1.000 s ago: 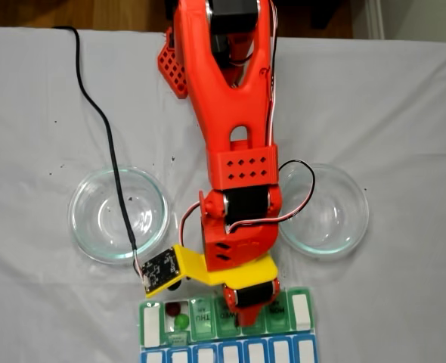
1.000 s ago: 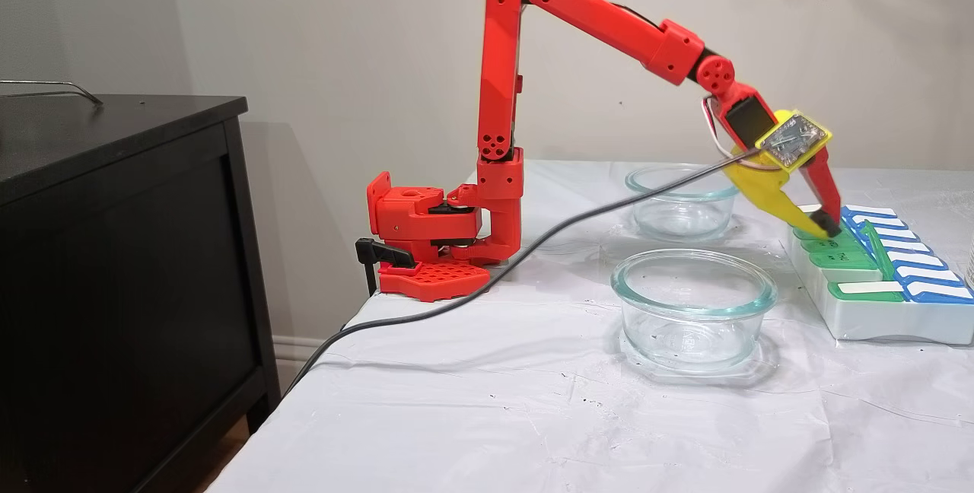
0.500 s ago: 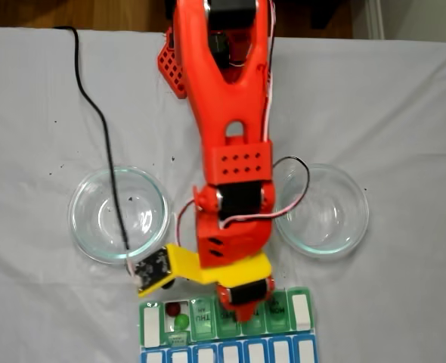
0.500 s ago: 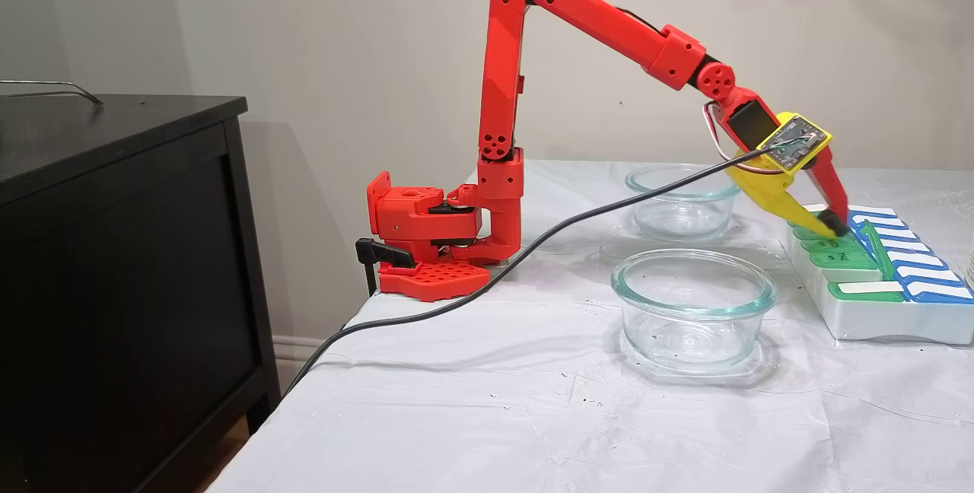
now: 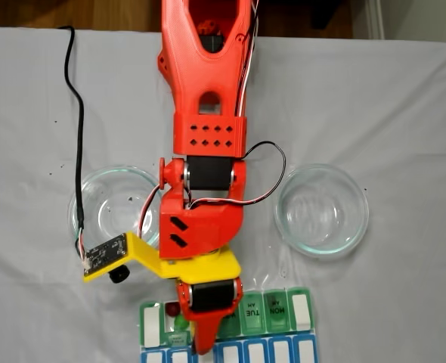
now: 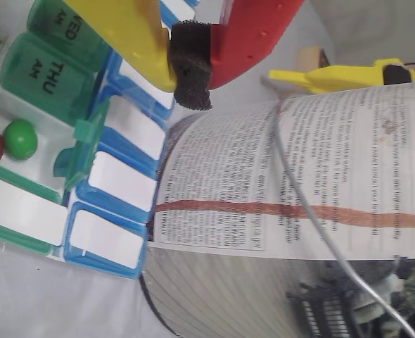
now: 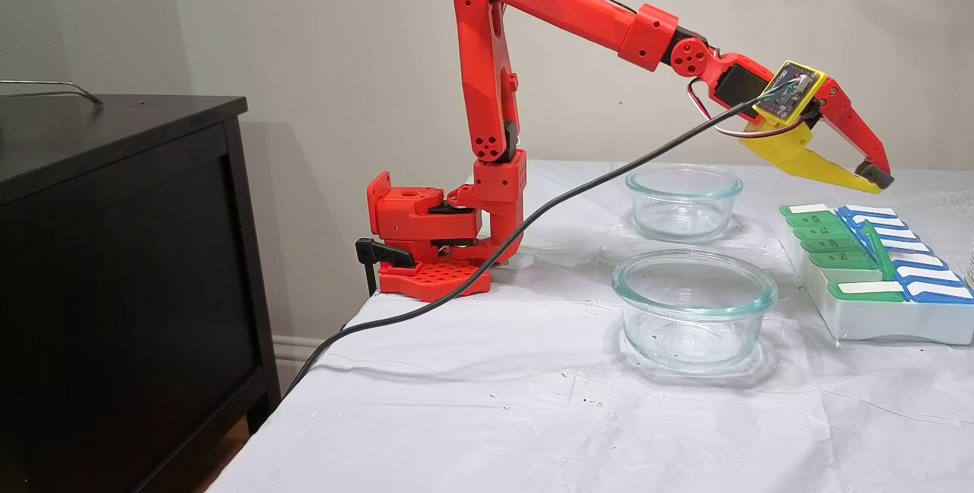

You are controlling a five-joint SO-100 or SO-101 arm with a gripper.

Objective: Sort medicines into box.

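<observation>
Hand (image 7: 875,176) pinched together, empty, above box (image 7: 852,318). Risk: descending at 6 o'clock, it may clip the raised lid (image 6: 88,144).

A red arm (image 5: 204,136) reaches down the middle of a white-clothed table (image 5: 404,98), its gripper (image 5: 202,349) over the pill box (image 5: 302,311) at the bottom edge; the fingertips cannot be made out. A yellow bracket carries a small board (image 5: 106,255) out to the left. Green lids read TUE and MON. In the open compartment beside the arm a red ball (image 5: 173,309) and a green ball (image 5: 181,323) peek out. A glass dish (image 5: 321,210) lies right of the arm, another (image 5: 106,208) left. A black cable (image 5: 75,106) runs up the left side
</observation>
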